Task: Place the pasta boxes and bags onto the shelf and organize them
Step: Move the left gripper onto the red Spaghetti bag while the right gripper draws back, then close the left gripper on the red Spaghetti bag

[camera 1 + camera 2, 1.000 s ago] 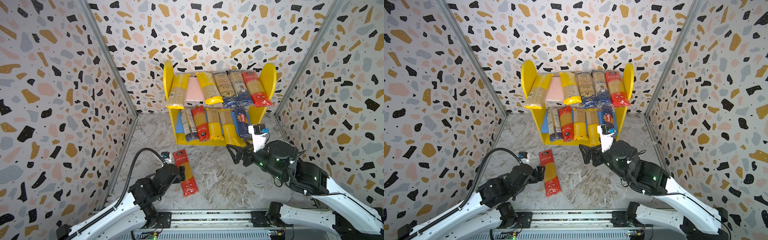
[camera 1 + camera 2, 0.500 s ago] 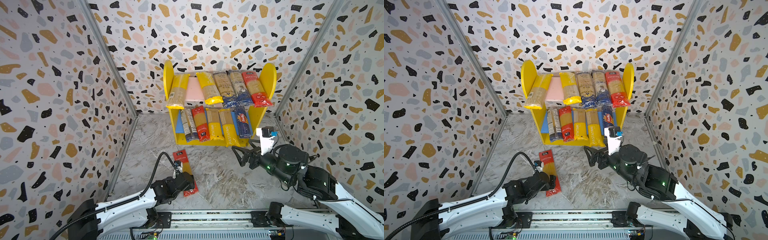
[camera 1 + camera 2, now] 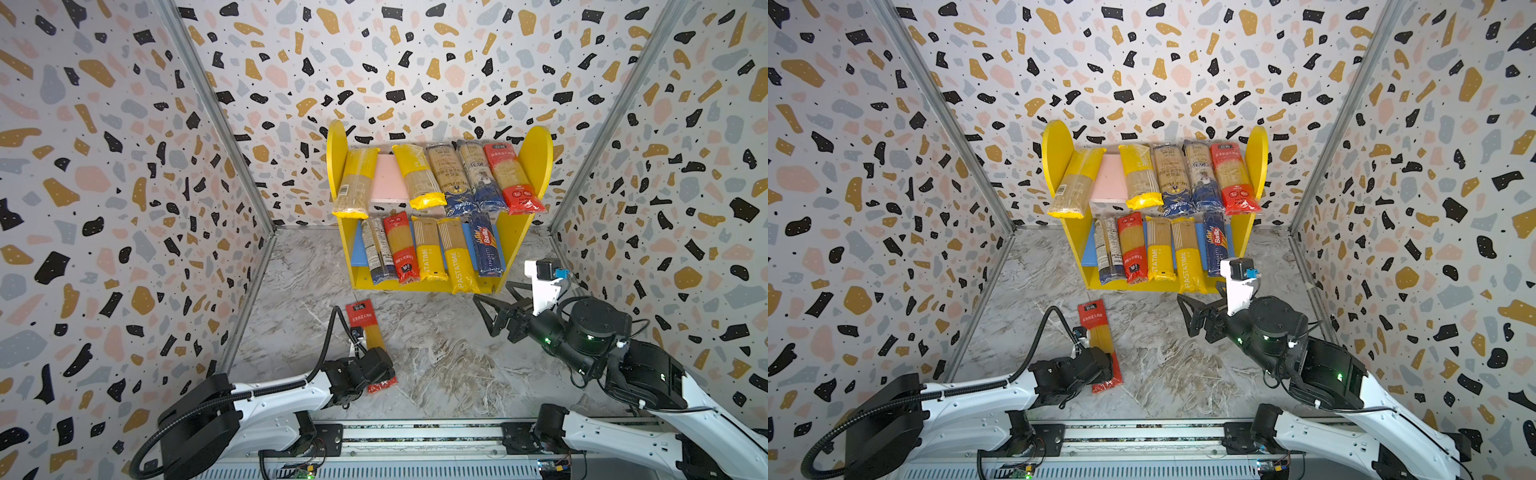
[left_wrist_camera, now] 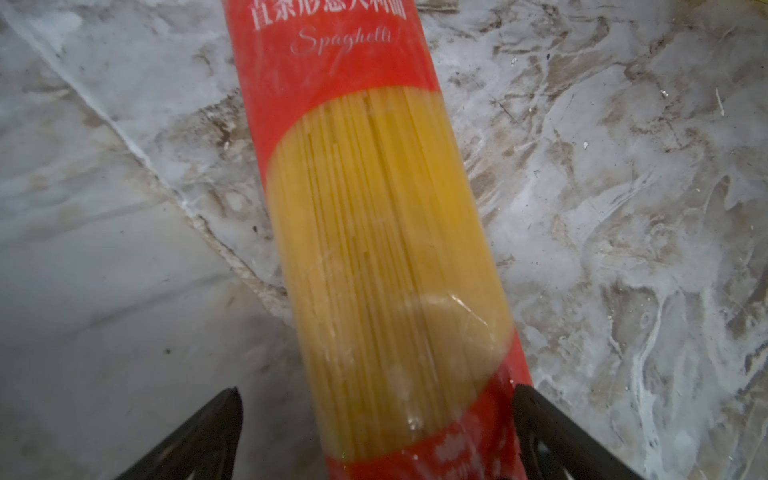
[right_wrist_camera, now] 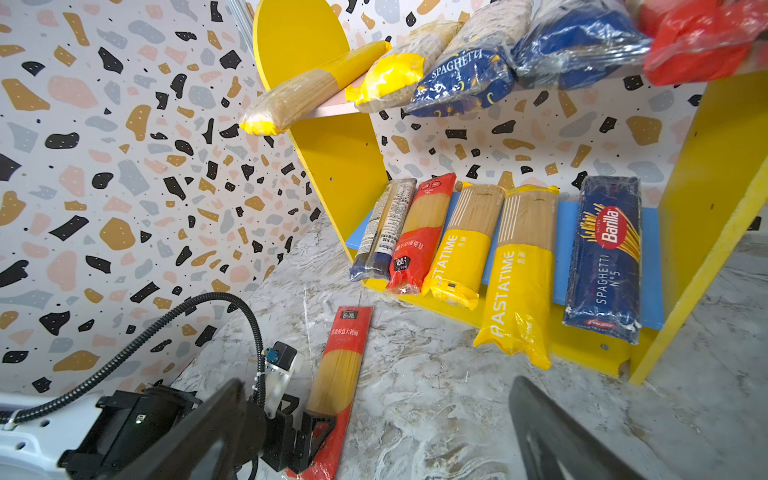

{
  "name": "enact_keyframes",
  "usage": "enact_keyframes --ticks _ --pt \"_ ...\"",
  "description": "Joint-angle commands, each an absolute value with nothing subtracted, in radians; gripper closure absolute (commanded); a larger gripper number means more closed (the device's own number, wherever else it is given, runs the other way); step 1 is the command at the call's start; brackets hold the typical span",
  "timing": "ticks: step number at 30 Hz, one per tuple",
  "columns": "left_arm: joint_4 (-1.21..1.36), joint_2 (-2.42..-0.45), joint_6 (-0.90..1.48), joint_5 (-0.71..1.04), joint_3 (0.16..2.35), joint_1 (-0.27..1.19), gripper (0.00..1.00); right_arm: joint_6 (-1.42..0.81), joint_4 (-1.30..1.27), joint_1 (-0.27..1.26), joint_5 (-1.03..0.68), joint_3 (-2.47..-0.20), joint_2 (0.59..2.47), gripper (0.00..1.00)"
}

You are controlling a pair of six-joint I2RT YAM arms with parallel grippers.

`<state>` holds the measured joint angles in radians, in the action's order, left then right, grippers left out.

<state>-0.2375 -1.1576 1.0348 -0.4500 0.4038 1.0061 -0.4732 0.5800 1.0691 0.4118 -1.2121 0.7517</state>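
Note:
One red spaghetti pack [image 3: 365,328] lies flat on the marble floor in front of the shelf [image 3: 336,158]. My left gripper [image 3: 376,368] sits low over the pack's near end, open, a finger on each side of it; in the left wrist view the pack [image 4: 386,232] runs between the two fingertips [image 4: 232,403]. My right gripper [image 3: 494,303] hovers open and empty near the shelf's right front corner. Several pasta packs lie on the pink upper board [image 3: 388,178] and several more on the blue lower board [image 5: 565,249].
Terrazzo-patterned walls [image 3: 124,208] enclose the floor on three sides. A metal rail [image 3: 415,432] carrying both arm bases runs along the front edge. The left arm's black cable [image 3: 332,332] arcs up beside the red pack.
My left arm has dropped low and slid back to the red pack's near end, its jaws opening a little wider. My right gripper has drawn back from the shelf toward the right.

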Motion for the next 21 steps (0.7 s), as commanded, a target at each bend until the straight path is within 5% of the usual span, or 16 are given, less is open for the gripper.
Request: enact_keyframes --ticks 1,13,21 --pt "-0.208 -1.190 1.037 -0.464 0.433 1.011 0.00 -0.482 0.612 1.074 0.446 -1.212 0.730 0.01" --pt "-0.117 -1.418 1.026 -0.404 0.463 1.011 0.00 -0.467 0.611 1.074 0.475 -1.206 0.723 0.01" --pt "-0.075 -1.477 1.022 -0.356 0.424 1.012 0.55 -0.456 0.616 1.074 0.486 -1.206 0.702 0.01"
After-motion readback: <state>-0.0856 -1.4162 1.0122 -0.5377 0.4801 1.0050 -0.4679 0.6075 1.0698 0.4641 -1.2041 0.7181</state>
